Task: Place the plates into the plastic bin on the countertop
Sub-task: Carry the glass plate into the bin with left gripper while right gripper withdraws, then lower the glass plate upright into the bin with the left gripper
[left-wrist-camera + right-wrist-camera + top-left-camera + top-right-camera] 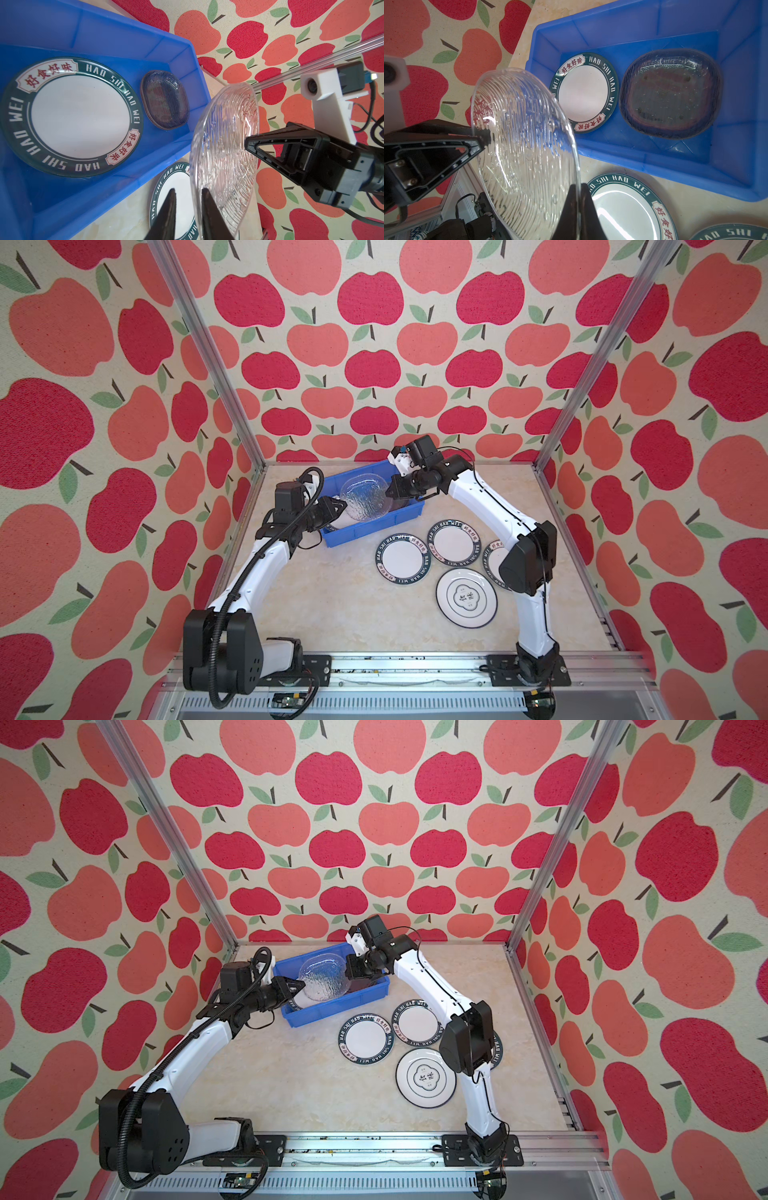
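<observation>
Nearest to me, the front rail [374, 668] carries both arm bases, well in front of the blue bin [374, 531], which sits on the countertop [332, 605] close to the back wall.

At the bin's left end, the left gripper [338, 506] reaches in over the rim. Its wrist view shows its fingers [169, 207] slightly spread on either side of a clear glass plate [365, 497]. A sliver of gap shows between one finger and the glass, so it is straddling the plate's edge, not clamping it.

That plate hangs steeply tilted above the middle of the bin. Below it, on the bin floor, a lettered white plate [79, 116] lies flat. A stack of clear plates [164, 99] lies just beside it, toward the bin's right end.

From over the bin's right end, the right gripper [577, 186] has its fingers pressed tight onto the opposite rim of the tilted plate, pinching it.

In front of the bin's right corner, three lettered plates lie on the countertop: the nearest [401, 559], the middle one [453, 541], and the far one [494, 560], half hidden behind the right arm. A larger emblem plate [466, 598] lies farther from the bin than these.
</observation>
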Controlling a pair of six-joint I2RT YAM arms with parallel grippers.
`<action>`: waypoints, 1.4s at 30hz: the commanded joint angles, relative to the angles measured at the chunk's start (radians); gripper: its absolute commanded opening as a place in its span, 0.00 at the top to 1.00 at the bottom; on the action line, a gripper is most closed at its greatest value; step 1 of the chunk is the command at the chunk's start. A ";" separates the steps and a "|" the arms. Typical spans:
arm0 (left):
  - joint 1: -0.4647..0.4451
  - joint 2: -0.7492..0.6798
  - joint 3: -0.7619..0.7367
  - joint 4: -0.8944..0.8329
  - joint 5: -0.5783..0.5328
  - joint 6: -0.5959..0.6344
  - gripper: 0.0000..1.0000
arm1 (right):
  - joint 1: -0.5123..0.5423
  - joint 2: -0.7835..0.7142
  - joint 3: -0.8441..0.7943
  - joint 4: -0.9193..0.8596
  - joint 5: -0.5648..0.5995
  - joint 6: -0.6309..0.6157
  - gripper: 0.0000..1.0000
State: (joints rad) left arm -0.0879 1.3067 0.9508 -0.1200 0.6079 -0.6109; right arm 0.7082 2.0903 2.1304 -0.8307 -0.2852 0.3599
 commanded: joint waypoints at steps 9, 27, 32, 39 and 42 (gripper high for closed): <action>-0.031 0.065 0.068 -0.064 -0.074 0.066 0.84 | 0.042 0.024 0.066 -0.050 0.093 -0.029 1.00; -0.041 0.156 0.162 -0.087 -0.114 0.057 1.00 | -0.061 -0.026 0.030 0.015 0.144 0.005 0.63; -0.052 0.291 0.304 -0.092 -0.124 0.057 1.00 | -0.125 -0.100 -0.064 0.106 0.161 0.019 0.63; -0.061 0.567 0.537 -0.113 -0.054 0.055 1.00 | -0.151 -0.099 -0.073 0.094 0.126 0.017 0.63; -0.073 0.660 0.612 -0.143 -0.047 0.060 1.00 | -0.153 -0.100 -0.084 0.104 0.112 0.022 0.63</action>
State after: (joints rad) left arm -0.1478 1.9156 1.5036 -0.2119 0.5259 -0.5583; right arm 0.5507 2.0190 2.0655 -0.7471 -0.1505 0.3653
